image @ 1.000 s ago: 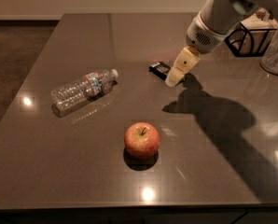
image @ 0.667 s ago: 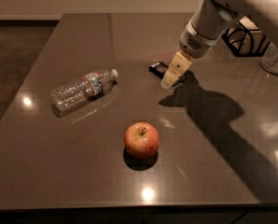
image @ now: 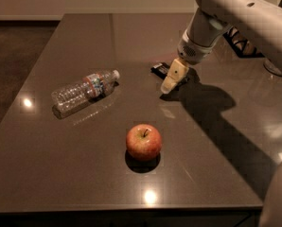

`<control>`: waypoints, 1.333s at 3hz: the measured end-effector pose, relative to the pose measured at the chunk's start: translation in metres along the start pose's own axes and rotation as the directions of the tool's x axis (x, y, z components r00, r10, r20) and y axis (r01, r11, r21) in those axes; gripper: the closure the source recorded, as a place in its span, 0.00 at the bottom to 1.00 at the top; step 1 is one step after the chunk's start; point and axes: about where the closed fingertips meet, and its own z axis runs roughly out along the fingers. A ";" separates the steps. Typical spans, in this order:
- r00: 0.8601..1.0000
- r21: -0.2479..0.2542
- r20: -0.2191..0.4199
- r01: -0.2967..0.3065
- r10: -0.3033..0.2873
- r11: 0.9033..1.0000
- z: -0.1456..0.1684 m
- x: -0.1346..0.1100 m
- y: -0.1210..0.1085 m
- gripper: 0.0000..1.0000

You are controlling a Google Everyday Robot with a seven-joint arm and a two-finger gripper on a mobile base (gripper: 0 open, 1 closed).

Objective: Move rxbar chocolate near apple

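The rxbar chocolate (image: 158, 69) is a small black bar lying flat on the dark table (image: 74, 174), right of the middle and toward the back. My gripper (image: 173, 78), pale and pointing down, hangs just right of the bar and partly over its right end. The red apple (image: 144, 142) stands upright toward the front of the table, well in front of the bar and apart from it. The arm (image: 235, 13) reaches in from the upper right.
A clear plastic water bottle (image: 84, 91) lies on its side left of the bar. A black wire object (image: 245, 44) and a pale round thing (image: 276, 67) sit at the back right. The table's front edge is well in front of the apple.
The gripper has moved a little down and to the left, closer to the bar's right end. The bar, apple and bottle have not moved.
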 end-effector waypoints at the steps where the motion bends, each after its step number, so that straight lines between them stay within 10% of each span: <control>1: 1.000 -0.001 -0.026 -0.012 0.012 1.000 0.011 -0.004 -0.002 0.00; 4: 1.000 -0.036 -0.004 -0.011 0.011 0.999 0.010 -0.020 0.007 0.64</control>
